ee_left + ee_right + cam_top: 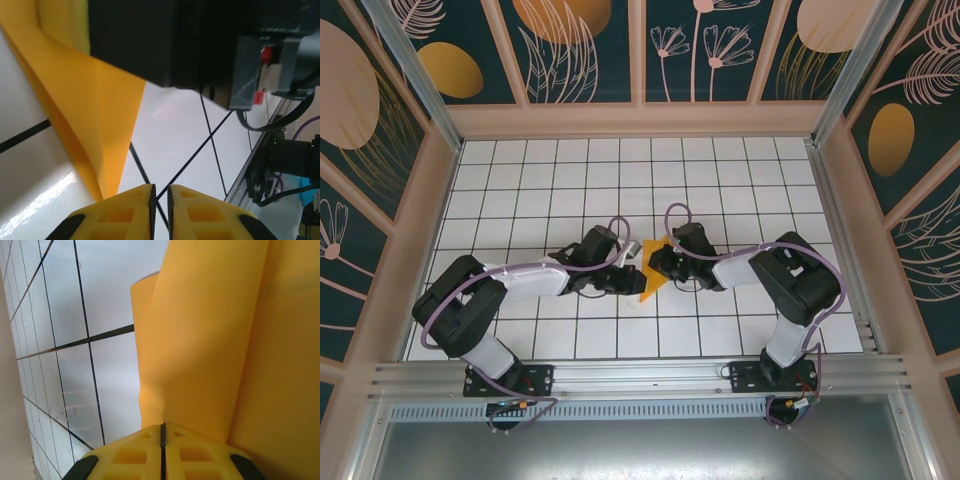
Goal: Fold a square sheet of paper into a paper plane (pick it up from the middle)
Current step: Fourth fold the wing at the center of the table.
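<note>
The square sheet of paper, orange-yellow and folded into a pointed shape, is on the white tiles at the centre, between the two wrists. My right gripper is shut on it. In the right wrist view the paper runs down into the closed jaws of the right gripper and puckers there. My left gripper sits just left of the sheet. In the left wrist view its fingers stand a narrow slit apart with only floor showing between them, and the paper is to their left, its lower point close to the left finger.
The right gripper's black body hangs close above the left fingers. The floor is white tiles with dark grid lines. Patterned walls enclose three sides. An aluminium rail runs along the near edge by the arm bases.
</note>
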Available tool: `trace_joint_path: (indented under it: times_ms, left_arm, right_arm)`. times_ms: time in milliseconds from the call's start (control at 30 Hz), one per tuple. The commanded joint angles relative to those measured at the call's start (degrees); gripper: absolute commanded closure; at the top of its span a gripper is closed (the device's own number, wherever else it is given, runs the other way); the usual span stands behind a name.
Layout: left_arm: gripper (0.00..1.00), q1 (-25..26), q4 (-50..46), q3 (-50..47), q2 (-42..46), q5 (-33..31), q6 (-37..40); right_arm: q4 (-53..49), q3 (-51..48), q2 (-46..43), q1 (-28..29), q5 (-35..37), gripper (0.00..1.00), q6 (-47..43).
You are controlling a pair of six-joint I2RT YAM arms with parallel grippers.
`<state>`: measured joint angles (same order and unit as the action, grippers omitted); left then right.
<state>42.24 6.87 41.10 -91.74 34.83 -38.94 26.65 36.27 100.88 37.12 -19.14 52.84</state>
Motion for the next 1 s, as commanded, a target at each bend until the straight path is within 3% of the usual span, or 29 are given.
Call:
trace_joint_path:
  times_ms: [0, 133, 300, 533, 967]
  left_arm:
    - [0.81, 0.2, 5.5, 1.6, -3.6, 2.4, -2.1]
    - [0.81, 0.2, 7.6, 1.7, -6.9, 2.8, -2.6]
    - [0.82, 0.2, 2.5, -0.7, -9.9, 1.0, -0.5]
    - [0.82, 0.3, 2.3, -6.5, -8.5, 3.2, -0.2]
    - [0.84, 1.8, -2.8, -6.4, -4.2, 1.7, 1.1]
  right_arm:
    - [-9.4, -2.5, 4.8, 0.3, 5.9, 0.89, -1.7]
    - [-9.5, -2.6, 4.7, 0.3, 6.0, 0.89, -1.8]
    - [-9.9, -2.5, 4.8, 0.4, 6.0, 0.89, -1.9]
    - [-10.8, -2.3, 5.0, 0.3, 6.6, 0.89, -2.1]
    - [-11.9, -1.9, 4.9, 0.3, 7.0, 0.89, -2.0]
